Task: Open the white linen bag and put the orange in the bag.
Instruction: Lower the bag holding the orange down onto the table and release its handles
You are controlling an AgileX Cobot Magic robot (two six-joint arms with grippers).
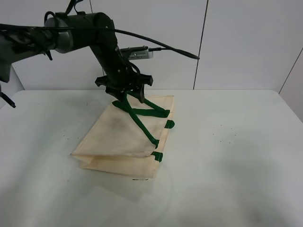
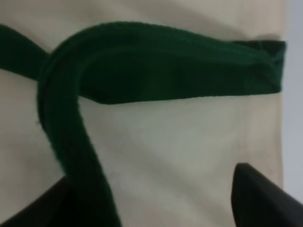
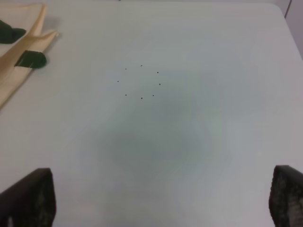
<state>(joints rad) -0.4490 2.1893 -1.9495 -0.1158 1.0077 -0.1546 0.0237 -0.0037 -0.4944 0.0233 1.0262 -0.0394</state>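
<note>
Since the large cream-white linen bag (image 1: 124, 135) lies flat and limp on the white table (image 1: 236, 156), I judge it light and soft, best taken by its dark green strap handle (image 2: 156, 66); the left gripper (image 2: 151, 189) hangs open-fingered over it, the right gripper (image 3: 161, 175) also spread; no orange is visible.
</note>
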